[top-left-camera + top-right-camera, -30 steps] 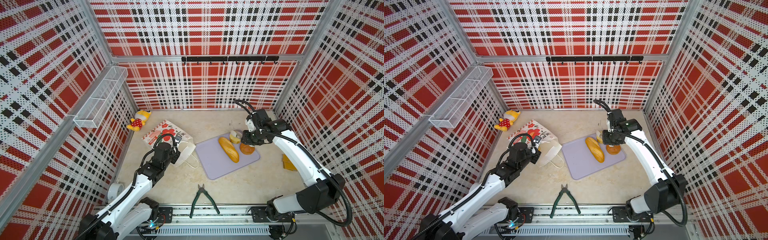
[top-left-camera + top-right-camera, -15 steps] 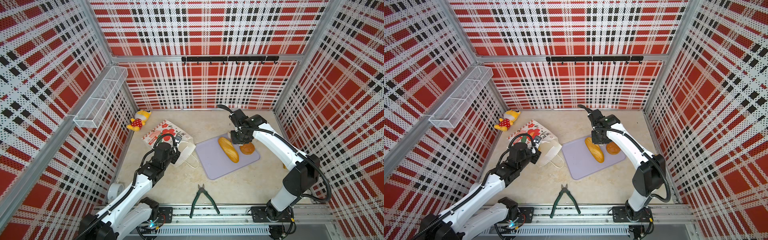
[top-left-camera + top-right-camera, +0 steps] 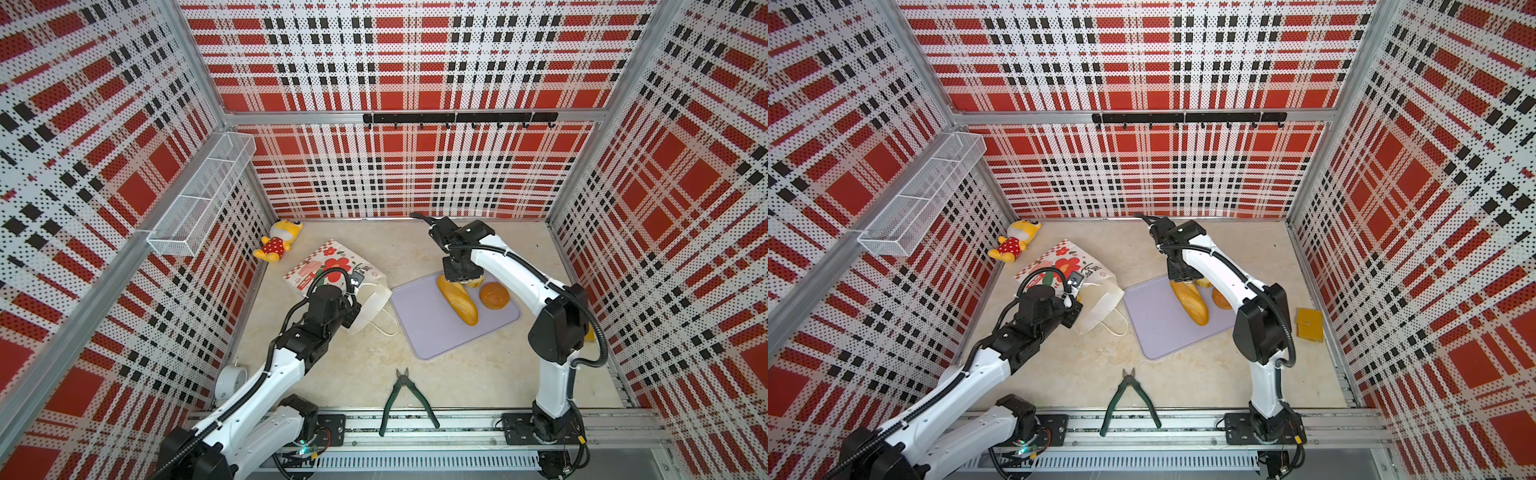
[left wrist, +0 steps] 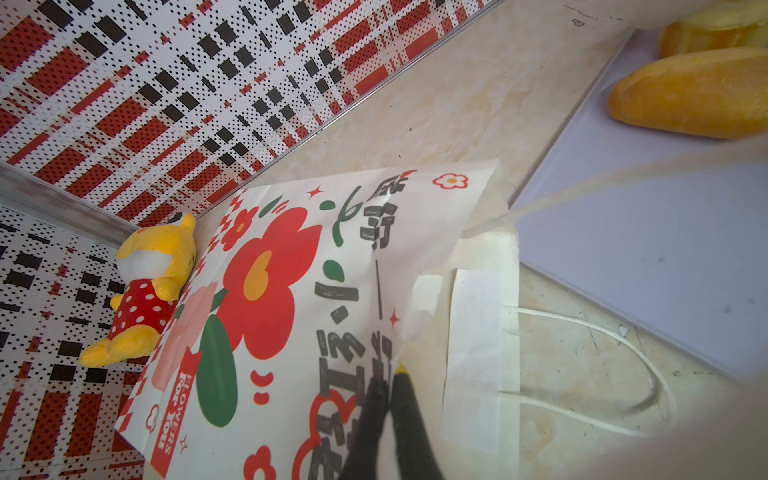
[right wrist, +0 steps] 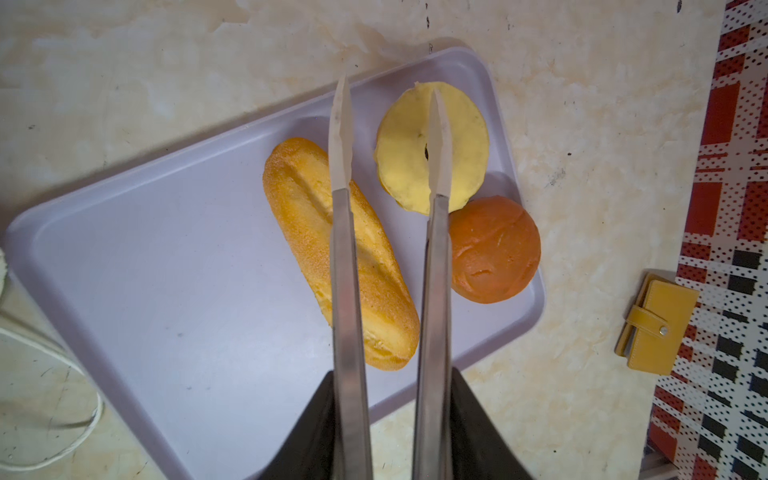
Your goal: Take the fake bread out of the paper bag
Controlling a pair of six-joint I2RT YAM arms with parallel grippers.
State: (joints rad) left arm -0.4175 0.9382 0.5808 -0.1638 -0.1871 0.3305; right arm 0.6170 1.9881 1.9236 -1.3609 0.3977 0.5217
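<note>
3 out on flat lilac tray (image 5: 166, 270): long golden loaf (image 5: 301, 195), pale round bun (image 5: 401, 145), brown bun (image 5: 494, 249). R gripper (image 5: 388, 87) narrow, empty; L gripper (image 4: 388, 378) pinches white flowered paper bag (image 4: 291, 270), inside unseen

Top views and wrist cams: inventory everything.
paper bag: 1, white, red flowers, left of tray
tray: 1, lilac, centre-right
long loaf: 1, golden, on tray
round bun: 1, brown, on tray
pale round bread: 1, yellow, tray's far corner
plush doll: 1, yellow, red dress, far left corner
pliers: 1, green handles, front edge
wallet: 1, yellow, right wall
round object: 1, white, front left
wire basket: 1, white, left wall
hook rail: 1, black, back wall
left gripper: 1, black, shut on paper bag
right gripper: 1, metal, open above tray
</note>
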